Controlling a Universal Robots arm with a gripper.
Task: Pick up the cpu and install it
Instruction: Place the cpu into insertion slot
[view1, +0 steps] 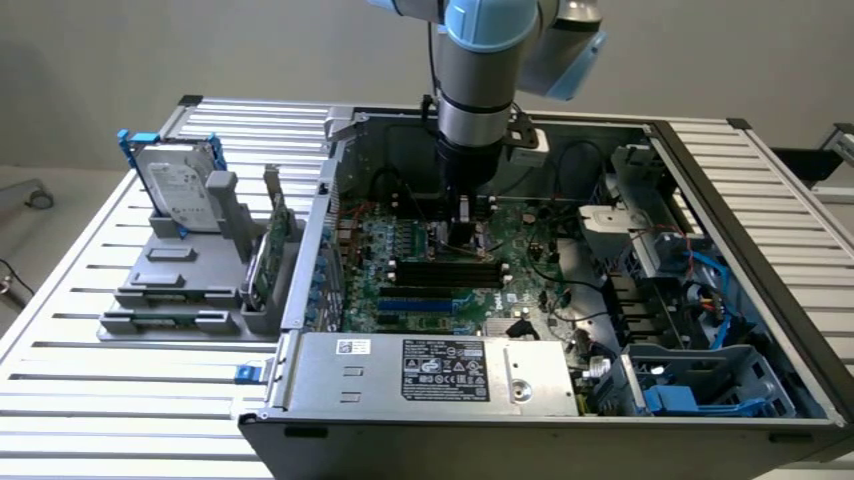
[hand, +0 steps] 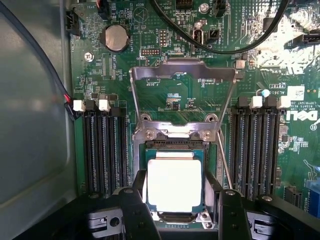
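The exterior view shows the arm (view1: 478, 90) down inside the computer case (view1: 534, 440), and the wrist view shows the shiny square cpu (hand: 174, 185) at its socket (hand: 139, 150) between the fingers (hand: 134, 210), squeezed or not, I cannot tell.

1. You've got arm (view1: 474, 90) reaching down into open PC case (view1: 534, 445), gripper (view1: 465, 238) low over mobo (view1: 534, 250) inside.
2. HDD (view1: 180, 185) stands upright on grey fixture (view1: 174, 280) outside case, on exterior view's left.
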